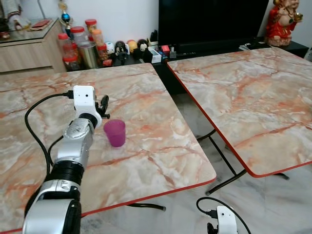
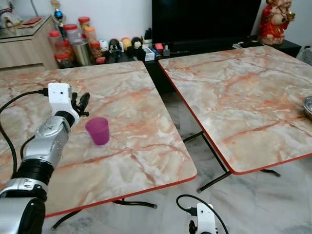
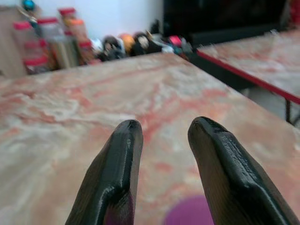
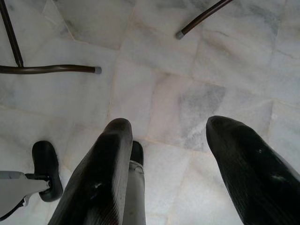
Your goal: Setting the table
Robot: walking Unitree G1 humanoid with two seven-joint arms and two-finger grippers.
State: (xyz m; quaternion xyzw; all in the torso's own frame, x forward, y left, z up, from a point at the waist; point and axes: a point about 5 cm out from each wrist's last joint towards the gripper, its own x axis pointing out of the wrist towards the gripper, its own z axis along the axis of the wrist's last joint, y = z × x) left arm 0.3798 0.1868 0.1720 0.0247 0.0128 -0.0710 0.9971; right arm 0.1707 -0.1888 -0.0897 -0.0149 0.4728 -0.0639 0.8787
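The purple cup (image 1: 115, 132) stands upright mid-table (image 1: 161, 161) — the left gripper (image 1: 103, 108) (fingers spread, holding nothing) hovers just beside it. The right gripper (image 4: 168, 140), also spread, hangs above the floor (image 4: 187, 61).

A small purple plastic cup (image 1: 115, 132) stands upright, mouth open upward, on the near marble-patterned worktop (image 1: 161, 151) with a red edge; it looks empty, though its inside shows poorly.
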